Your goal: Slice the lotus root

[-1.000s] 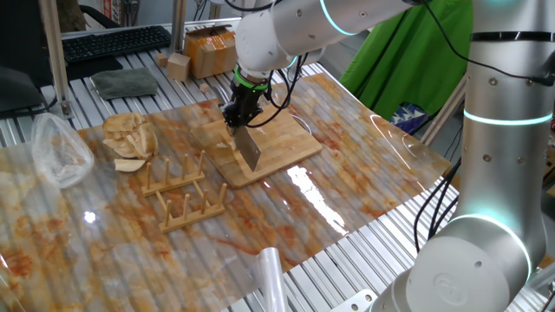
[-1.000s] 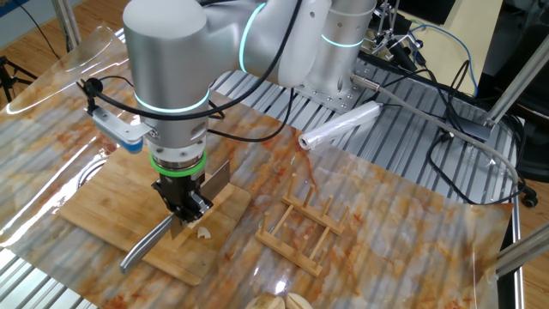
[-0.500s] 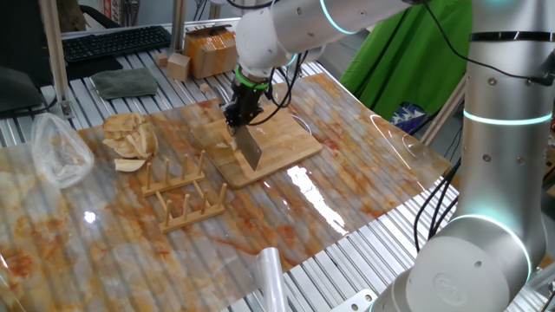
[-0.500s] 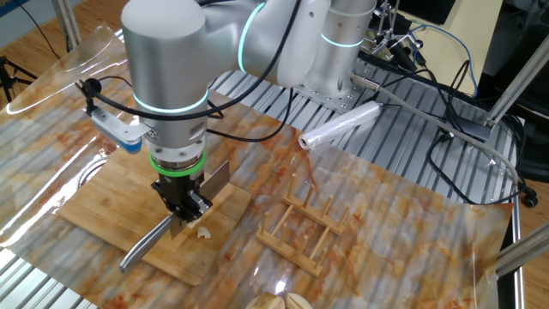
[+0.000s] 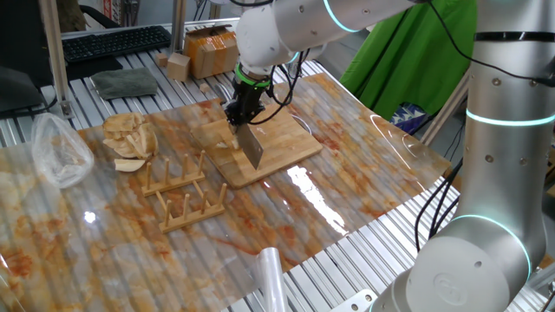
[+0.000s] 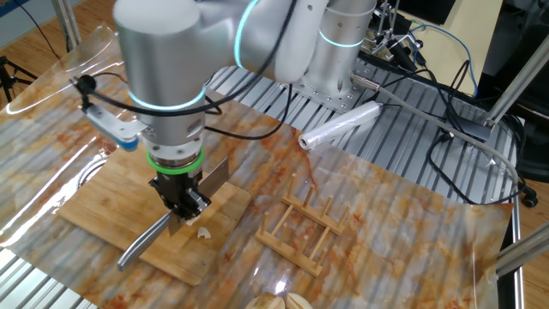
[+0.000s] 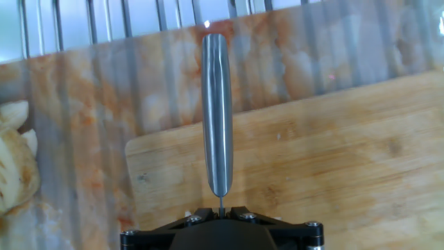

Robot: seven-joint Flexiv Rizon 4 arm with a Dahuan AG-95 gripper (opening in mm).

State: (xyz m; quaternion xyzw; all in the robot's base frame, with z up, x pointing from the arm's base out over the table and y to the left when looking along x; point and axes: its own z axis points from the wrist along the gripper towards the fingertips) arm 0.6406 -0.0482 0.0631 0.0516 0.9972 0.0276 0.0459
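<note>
My gripper is shut on a knife, with its blade held edge-down just above the bamboo board. The steel handle sticks out past the board's edge in the hand view, where the gripper shows at the bottom. A small pale bit of lotus root lies on the board right beside the gripper, on the side towards the rack. In one fixed view the gripper and blade hang over the board's left end, near the lotus root.
A heap of tan curved slices lies left of the board, with a wooden rack in front. A plastic bag, a film roll, a wooden cube and a cardboard box stand around.
The arm has shifted a little with the knife, and the blade sits slightly higher over the board. The lotus root bit has not moved.
</note>
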